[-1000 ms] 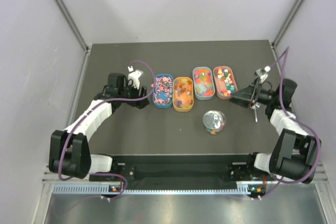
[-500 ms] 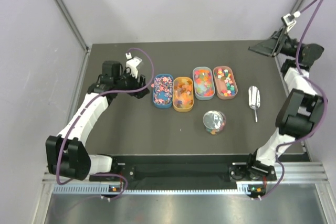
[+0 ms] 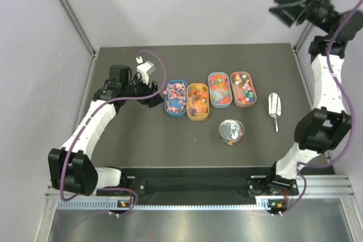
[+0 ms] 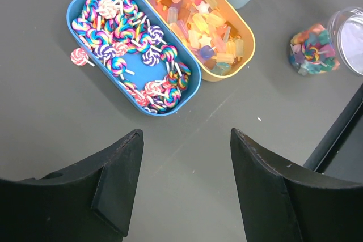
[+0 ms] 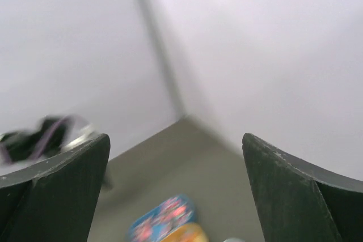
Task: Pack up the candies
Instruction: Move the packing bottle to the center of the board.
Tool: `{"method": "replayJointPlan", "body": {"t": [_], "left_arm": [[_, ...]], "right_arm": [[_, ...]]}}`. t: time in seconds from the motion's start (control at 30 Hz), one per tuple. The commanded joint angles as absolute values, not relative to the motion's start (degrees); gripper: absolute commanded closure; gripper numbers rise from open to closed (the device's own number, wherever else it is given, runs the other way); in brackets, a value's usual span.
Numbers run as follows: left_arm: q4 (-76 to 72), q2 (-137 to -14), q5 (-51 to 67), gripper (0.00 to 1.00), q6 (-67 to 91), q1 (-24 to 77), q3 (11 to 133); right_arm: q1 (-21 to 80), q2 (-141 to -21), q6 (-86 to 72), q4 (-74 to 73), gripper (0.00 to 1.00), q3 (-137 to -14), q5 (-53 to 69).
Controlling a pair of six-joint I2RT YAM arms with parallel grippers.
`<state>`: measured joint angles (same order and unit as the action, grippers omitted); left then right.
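1. My left claw hovers over the bench, just beside the blue tray. Its jaws stand partly apart and there is nothing between them.
2. My right claw is raised high above the far right corner of the bench. Its jaws are spread wide and it is empty. Its wrist view is blurred.
3. The candies sit in four oval trays, side by side mid-bench. Swirl lollipops are in the blue tray, and orange-yellow gummies are in the yellow tray. The grey-blue tray holds bright mixed sweets, and the pink tray holds pastel cubes.
4. One stray lollipop lies on the bench just outside the blue tray's wall.
5. A clear jar holding a few mixed candies rests nearer my bases than the trays.
6. A silver scoop lies right of the pink tray, apart from it.
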<state>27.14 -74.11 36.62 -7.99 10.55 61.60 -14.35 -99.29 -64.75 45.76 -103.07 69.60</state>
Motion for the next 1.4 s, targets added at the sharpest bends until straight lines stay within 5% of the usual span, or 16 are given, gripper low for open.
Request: {"method": "replayJointPlan", "body": {"t": [0.0,0.07,0.3,0.6,0.9,1.13,1.3,1.37], "left_arm": [[27.16,-71.10,38.15,0.33,-7.47,10.28,62.14],[27.16,-70.67,37.71,0.32,-7.30,10.28,62.66],[25.75,-66.11,33.94,0.32,-3.26,10.28,61.19],[26.54,-60.12,34.45,0.33,-1.22,10.28,50.81],[23.82,-62.83,40.41,0.34,1.67,9.93,46.42],[21.37,-66.79,43.42,0.50,6.06,10.63,41.05],[16.88,-70.40,41.66,0.97,10.00,10.81,37.71],[14.26,-70.84,42.62,0.99,11.86,10.90,35.26]], "right_arm": [[-13.81,-96.07,-26.81,6.24,0.00,-113.44,46.12],[-9.16,-94.93,-5.32,-8.87,0.00,-117.86,20.56],[-3.00,-85.65,12.55,-29.60,0.00,-105.89,-3.33],[-1.14,-49.00,31.46,-32.28,0.00,-53.59,1.85],[-1.14,-43.50,49.72,-44.71,0.00,-38.07,22.49],[-0.97,-46.32,62.74,-50.71,0.00,-33.58,28.55],[-0.44,-45.53,66.96,-48.43,0.00,-29.80,31.20],[-0.18,-46.14,68.98,-47.29,0.00,-28.57,31.20]]}}
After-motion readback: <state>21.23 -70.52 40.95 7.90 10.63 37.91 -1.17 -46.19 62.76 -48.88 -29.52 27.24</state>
